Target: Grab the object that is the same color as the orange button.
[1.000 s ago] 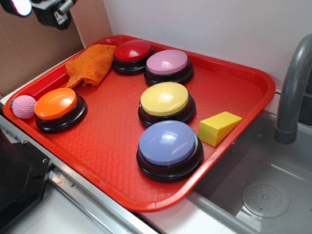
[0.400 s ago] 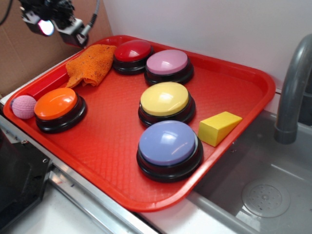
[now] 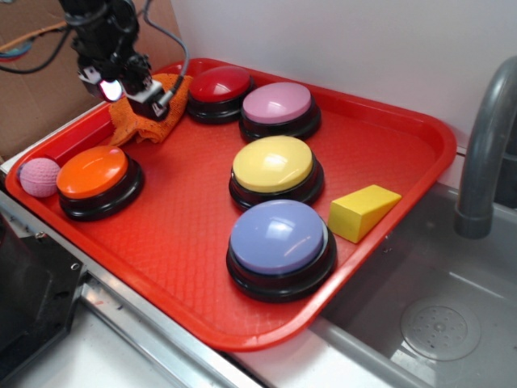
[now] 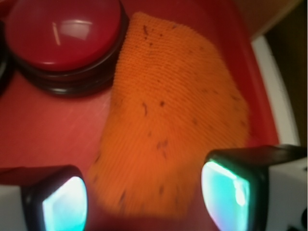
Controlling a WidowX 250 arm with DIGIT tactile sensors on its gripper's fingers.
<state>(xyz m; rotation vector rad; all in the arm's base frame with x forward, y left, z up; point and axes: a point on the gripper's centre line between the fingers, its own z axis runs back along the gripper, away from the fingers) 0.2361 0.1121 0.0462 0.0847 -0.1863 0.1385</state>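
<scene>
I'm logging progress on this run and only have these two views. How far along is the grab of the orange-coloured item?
Done: the gripper is positioned above the orange cloth, which lies beside the red button on the red tray.
In hand: lining up, with the open jaws set either side of the cloth's near end.
Left: lowering, closing and lifting. The cloth lies flat and ungrasped. The orange button only gives the colour.

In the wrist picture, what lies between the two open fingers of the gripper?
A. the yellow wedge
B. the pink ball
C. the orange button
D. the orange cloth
D: the wrist view shows the orange cloth between the fingers of the open gripper, beside the red button.
</scene>
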